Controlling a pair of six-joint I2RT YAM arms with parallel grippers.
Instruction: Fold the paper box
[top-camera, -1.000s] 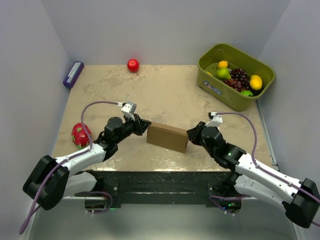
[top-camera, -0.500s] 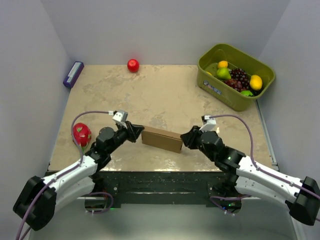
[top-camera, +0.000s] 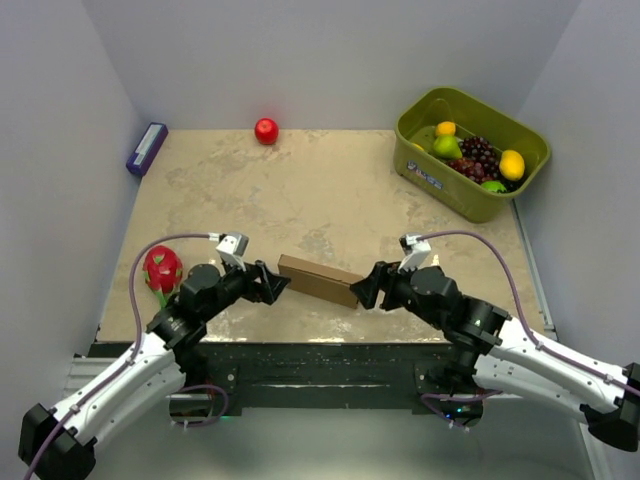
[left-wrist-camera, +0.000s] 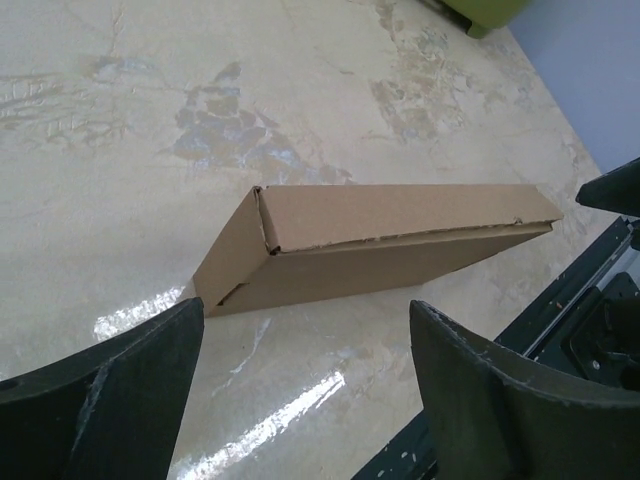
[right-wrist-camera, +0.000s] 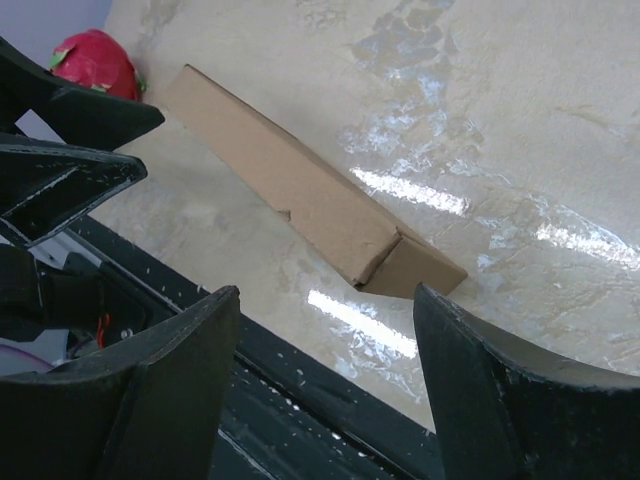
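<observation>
The paper box (top-camera: 318, 279) is a closed, flat brown cardboard box lying on the table near its front edge, slanted a little. My left gripper (top-camera: 276, 287) stands open just off the box's left end and touches nothing. My right gripper (top-camera: 359, 291) stands open just off the right end, also empty. In the left wrist view the paper box (left-wrist-camera: 390, 235) lies a short way beyond the left gripper (left-wrist-camera: 305, 310). In the right wrist view the paper box (right-wrist-camera: 290, 190) lies past the right gripper (right-wrist-camera: 326, 292), whose jaws stand wide apart over the table edge.
A red dragon fruit (top-camera: 160, 268) lies beside the left arm. A red apple (top-camera: 266, 131) and a purple-white block (top-camera: 147, 148) sit at the back. The olive-green bin (top-camera: 415, 150) of fruit stands at the back right. The black base rail (top-camera: 320, 360) runs along the front edge.
Both grippers went from shut on the box's ends to open and drew back toward the front edge. The box was let go and now lies flat and free.
</observation>
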